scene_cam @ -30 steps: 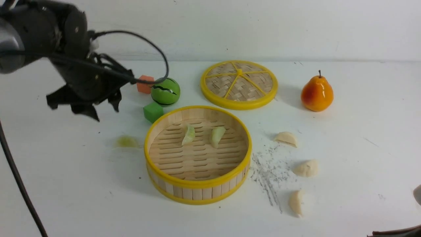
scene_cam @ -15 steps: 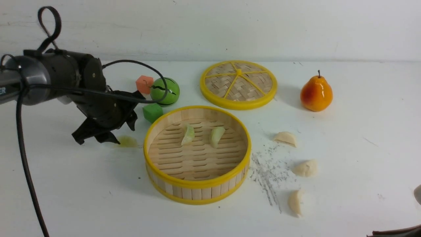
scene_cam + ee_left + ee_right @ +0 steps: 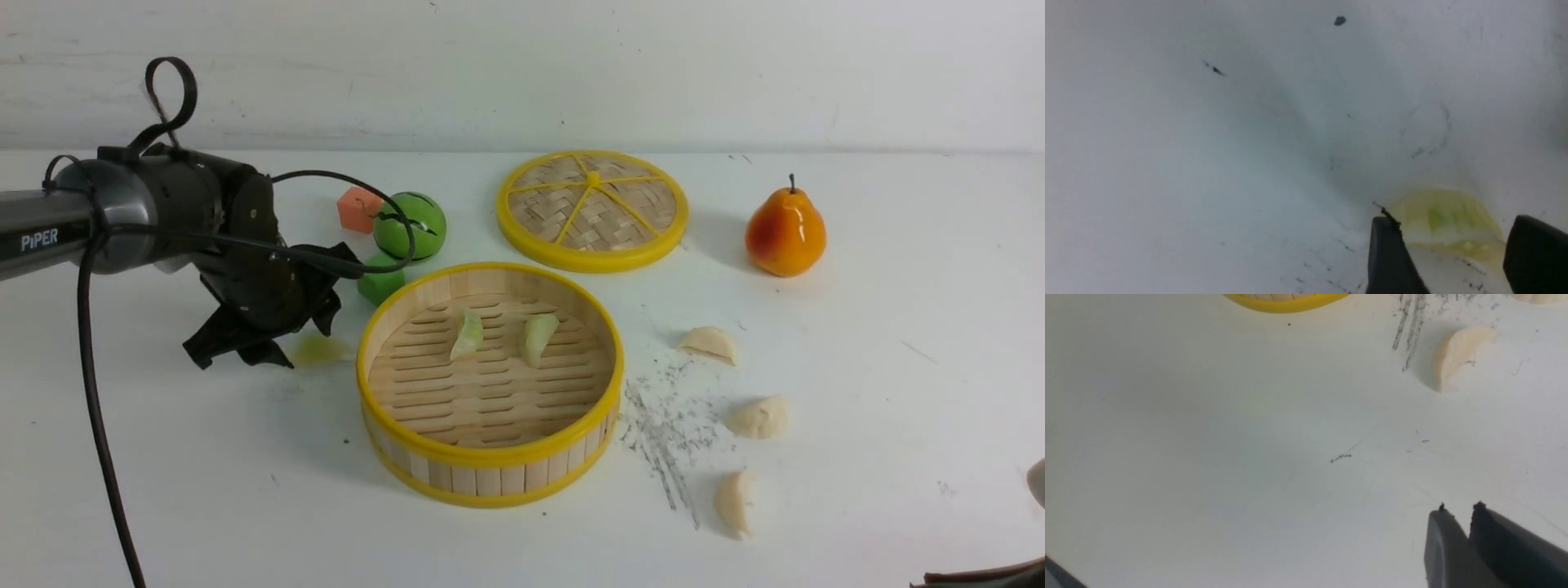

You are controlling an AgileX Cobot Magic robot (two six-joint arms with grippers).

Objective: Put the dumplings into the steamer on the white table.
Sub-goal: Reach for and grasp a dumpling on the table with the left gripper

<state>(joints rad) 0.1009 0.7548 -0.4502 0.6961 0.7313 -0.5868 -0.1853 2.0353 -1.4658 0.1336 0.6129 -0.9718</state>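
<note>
- The steamer (image 3: 490,457) sits central on the counter (image 3: 245,490), probably so both arms reach it; two dumplings lie inside.
- The left tool (image 3: 1453,255), spread apart, straddles the yellow-green dumpling (image 3: 1441,216), seemingly for grasping it.

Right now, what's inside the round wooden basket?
Two pale green dumplings lie on the slatted floor of the basket. The near wall hides the floor's closest edge.
</note>
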